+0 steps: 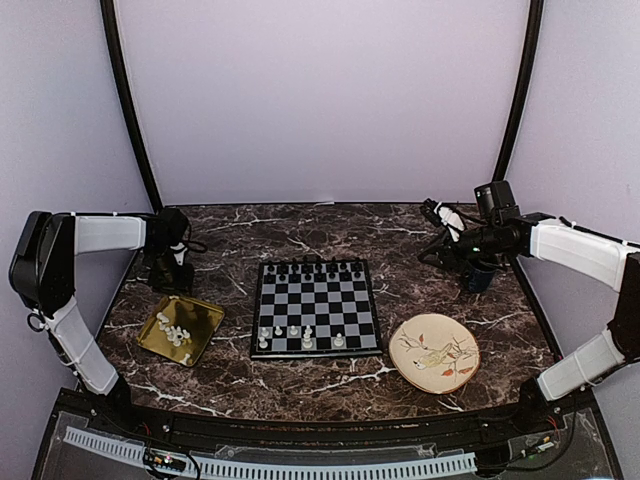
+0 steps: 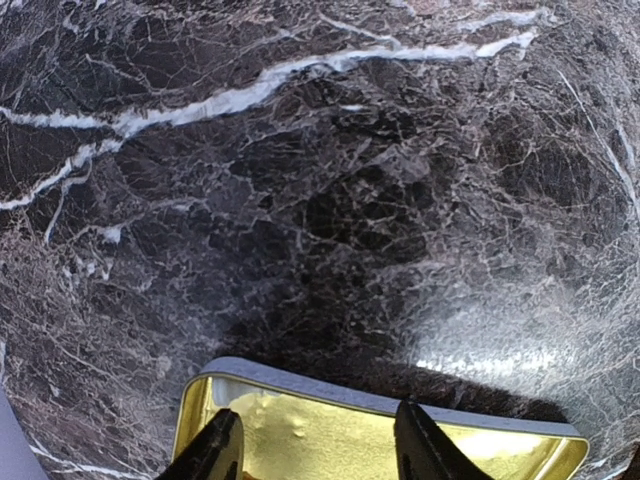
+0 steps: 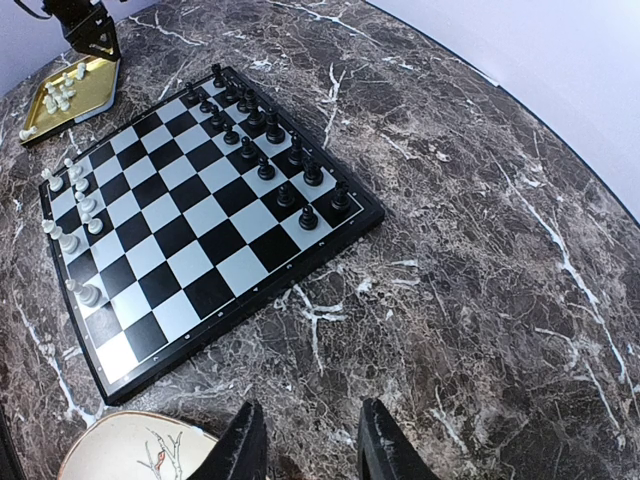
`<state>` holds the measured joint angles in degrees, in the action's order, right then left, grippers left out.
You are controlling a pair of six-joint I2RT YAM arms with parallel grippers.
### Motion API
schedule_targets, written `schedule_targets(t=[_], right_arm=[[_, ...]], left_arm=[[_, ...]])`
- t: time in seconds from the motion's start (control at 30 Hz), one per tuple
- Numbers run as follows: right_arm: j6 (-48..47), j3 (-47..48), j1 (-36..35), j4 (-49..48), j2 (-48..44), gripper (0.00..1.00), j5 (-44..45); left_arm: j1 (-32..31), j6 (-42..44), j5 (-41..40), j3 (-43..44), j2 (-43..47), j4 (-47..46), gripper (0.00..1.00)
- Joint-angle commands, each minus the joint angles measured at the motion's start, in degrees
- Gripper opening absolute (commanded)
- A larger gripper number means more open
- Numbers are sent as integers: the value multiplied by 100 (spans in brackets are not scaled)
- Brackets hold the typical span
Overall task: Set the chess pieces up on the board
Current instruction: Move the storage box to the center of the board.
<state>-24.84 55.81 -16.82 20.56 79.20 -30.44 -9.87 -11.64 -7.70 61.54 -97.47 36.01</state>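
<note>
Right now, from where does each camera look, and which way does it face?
Top external: above and behind the arm bases, looking down at the marble table, chessboard, gold tray and plate; both arms show.
Left wrist: low over the table, facing down at marble and the tray's rim; left gripper's fingers show.
Right wrist: at the right, facing left across the chessboard toward the tray; right gripper's fingers show.
Shared: top external and right wrist both show chessboard, tray, plate.
</note>
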Motion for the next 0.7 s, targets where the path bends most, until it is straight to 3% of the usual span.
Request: schedule_targets(t=[0.0, 0.4, 0.67], right_arm=[[-45, -59, -2, -140, 34, 32, -39], [-60, -52, 2, -96, 69, 32, -43], [-65, -35, -2, -110, 134, 32, -38]], left_arm=[[34, 179, 72, -43, 3, -125, 54], [46, 190, -30, -47, -216, -57, 56], [45, 126, 574, -291, 127, -12, 56]])
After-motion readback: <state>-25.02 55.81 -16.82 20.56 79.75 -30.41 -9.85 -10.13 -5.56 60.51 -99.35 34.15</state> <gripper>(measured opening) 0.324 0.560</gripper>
